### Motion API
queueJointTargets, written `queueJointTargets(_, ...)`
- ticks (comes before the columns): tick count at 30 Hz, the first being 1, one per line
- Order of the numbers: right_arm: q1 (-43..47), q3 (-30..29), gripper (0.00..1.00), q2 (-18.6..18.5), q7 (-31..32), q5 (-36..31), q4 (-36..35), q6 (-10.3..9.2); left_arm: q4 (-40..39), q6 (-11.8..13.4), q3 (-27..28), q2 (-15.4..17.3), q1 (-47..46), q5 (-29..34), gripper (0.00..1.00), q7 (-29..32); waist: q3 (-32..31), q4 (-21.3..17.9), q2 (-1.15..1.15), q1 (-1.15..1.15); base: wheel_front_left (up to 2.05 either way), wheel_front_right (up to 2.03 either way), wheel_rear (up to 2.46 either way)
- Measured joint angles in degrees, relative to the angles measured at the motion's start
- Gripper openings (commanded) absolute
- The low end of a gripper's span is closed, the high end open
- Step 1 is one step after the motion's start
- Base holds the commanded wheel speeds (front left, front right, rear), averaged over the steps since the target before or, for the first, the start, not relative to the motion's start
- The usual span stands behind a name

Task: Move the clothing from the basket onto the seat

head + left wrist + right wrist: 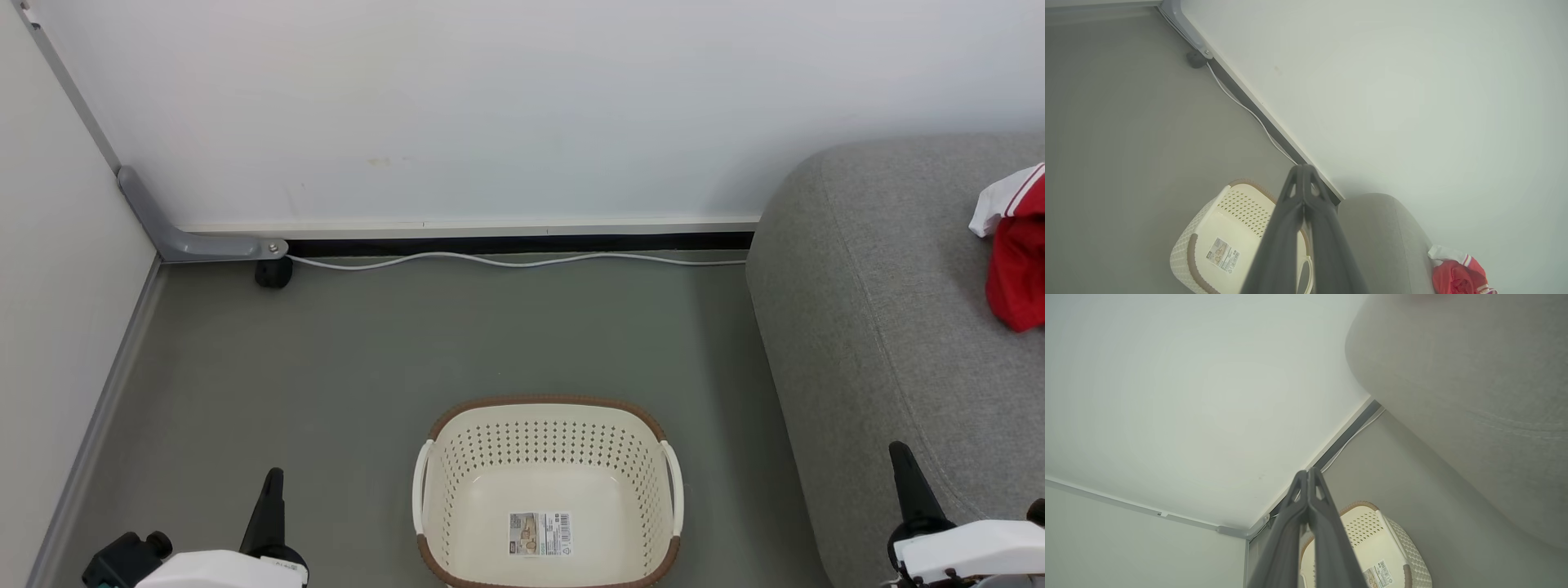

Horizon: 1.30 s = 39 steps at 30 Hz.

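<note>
Grey-green floor (326, 367), white wall, pale cable (506, 260) along the skirting. On the floor sits the basket (547, 402), its base bare but for a barcode label (540, 533). The clothing (1016, 269) lies bunched on the seat (882, 286), cut by the head view's right edge. Both the left end effector (273, 478) and right end effector (900, 453) are pinched closed and hold nothing. The fabric is likely light and limp, and will drape; best taken at a raised fold. Left wrist view adds the heap's white trim (1443, 253) and a striped edge. Right wrist view adds the seat's stitched seam (1515, 425), close up.
</note>
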Motion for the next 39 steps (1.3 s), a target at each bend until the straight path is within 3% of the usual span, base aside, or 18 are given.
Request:
queueJointTargets(13, -0.3, -1.6, 0.0, 0.7, 2.4, 7.6, -0.6, 0.0, -0.7, -1.1, 1.1, 0.0, -0.5, -8.2, 0.0, 2.0, 0.0, -0.1, 0.0, 0.0, 0.0, 0.0, 0.0)
queueJointTargets(14, -1.0, -2.4, 0.0, 1.5, 3.7, 12.7, -1.5, 0.0, -1.1, -1.7, 1.8, 0.0, -1.7, -13.7, 0.0, 3.5, 0.0, -0.1, 0.0, 0.0, 0.0, 0.0, 0.0)
queueJointTargets(39, -1.4, -5.5, 0.0, 2.9, 7.6, 27.3, -2.8, 0.0, -2.2, -3.7, 3.9, 0.1, -3.6, -29.0, 0.0, 7.6, 0.0, -0.2, 0.0, 0.0, 0.0, 0.0, 0.0)
